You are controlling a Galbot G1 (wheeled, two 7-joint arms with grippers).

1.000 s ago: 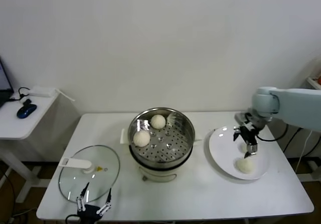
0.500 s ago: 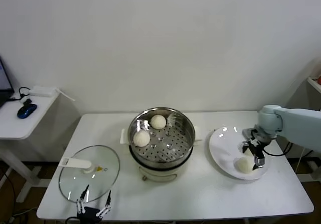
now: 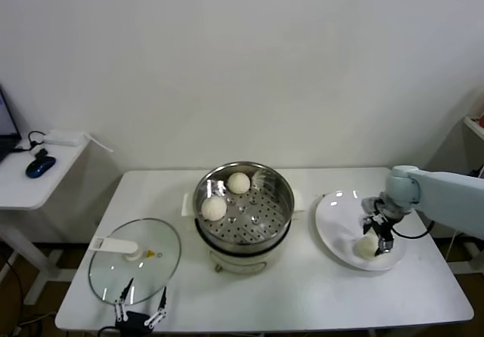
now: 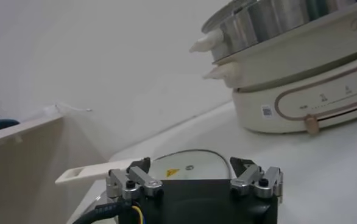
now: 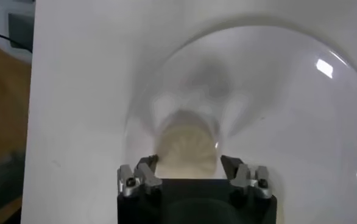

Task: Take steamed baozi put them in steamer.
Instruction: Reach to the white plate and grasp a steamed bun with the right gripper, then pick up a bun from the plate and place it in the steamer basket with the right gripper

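On the steamer (image 3: pixel 243 205) the white base carries small printed marks and a little square code label, too small to read; the glass lid (image 3: pixel 136 260) bears a yellow warning sticker. The right gripper (image 3: pixel 373 239) reaches in from the right, bent down over the white plate (image 3: pixel 336 224), its fingers apart on either side of a bun (image 3: pixel 366 248), contact unclear. Two buns (image 3: pixel 213 208) sit inside the steamer. The left gripper (image 3: pixel 141 304) waits open at the table's (image 3: pixel 302 292) near edge by the lid.
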